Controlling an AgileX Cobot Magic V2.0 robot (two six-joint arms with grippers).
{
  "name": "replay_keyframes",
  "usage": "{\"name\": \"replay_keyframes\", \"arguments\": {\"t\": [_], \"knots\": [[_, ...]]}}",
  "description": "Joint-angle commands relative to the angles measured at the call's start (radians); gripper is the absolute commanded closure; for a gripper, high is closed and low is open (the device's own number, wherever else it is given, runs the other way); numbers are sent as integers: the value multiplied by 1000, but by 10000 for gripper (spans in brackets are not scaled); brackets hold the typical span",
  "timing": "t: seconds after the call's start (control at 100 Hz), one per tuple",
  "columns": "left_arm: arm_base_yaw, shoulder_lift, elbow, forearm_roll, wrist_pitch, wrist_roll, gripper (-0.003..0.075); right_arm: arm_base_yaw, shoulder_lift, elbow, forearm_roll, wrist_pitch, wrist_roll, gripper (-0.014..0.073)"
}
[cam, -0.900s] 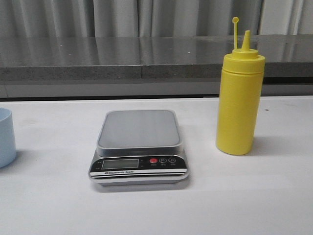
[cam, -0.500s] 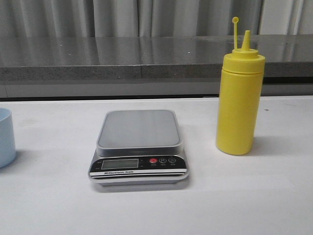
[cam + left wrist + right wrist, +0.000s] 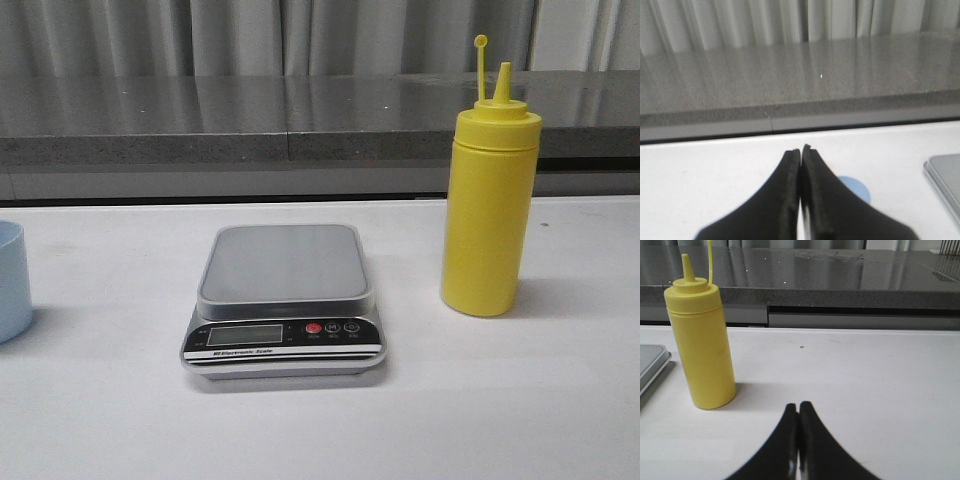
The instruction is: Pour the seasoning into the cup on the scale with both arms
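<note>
Left gripper (image 3: 800,155): clenched, empty; cup (image 3: 854,187) just beyond its tips.
Right gripper (image 3: 798,407): clenched, empty.
Scale (image 3: 284,300): frame centre, platform bare.
Cup (image 3: 12,280): left edge.
Seasoning (image 3: 488,205): upright, right of centre.
Change: none since earlier frames; task seemingly unstarted.

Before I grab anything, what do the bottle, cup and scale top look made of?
Bottle: opaque yellow plastic, smooth, soft sheen, moulded nozzle.
Cup: pale blue, matte, probably plastic; mostly cut off at the frame edge.
Scale: platform looks like brushed metal, though silver-coated plastic is possible; front panel is glossy black.
</note>
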Motion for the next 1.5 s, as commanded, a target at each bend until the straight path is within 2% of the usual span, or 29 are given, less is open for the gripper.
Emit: {"name": "replay_keyframes", "arguments": {"t": [0.0,0.17,0.37,0.66,0.75,0.97,1.06,1.49], "knots": [[2,124,-122,-7,47,-12,738,-7,-16,0,-4,-77,-7,714],[2,336,-281,-8,159,-12,738,-7,-16,0,-4,-77,-7,714],[2,511,-344,-8,130,-12,738,-7,-16,0,-4,-77,-7,714],[-2,702,-346,-10,49,-12,729,-7,-16,0,-4,-77,-7,714],[-2,747,-346,-26,49,-12,661,-7,-16,0,-4,-77,-7,714],[-2,820,-346,-33,48,-12,332,-7,-16,0,-4,-76,-7,714],[-2,843,-346,-37,43,-12,249,-7,-16,0,-4,-76,-7,714],[-2,1038,-404,-96,25,-12,235,-7,-16,0,-4,-76,-7,714]]}}
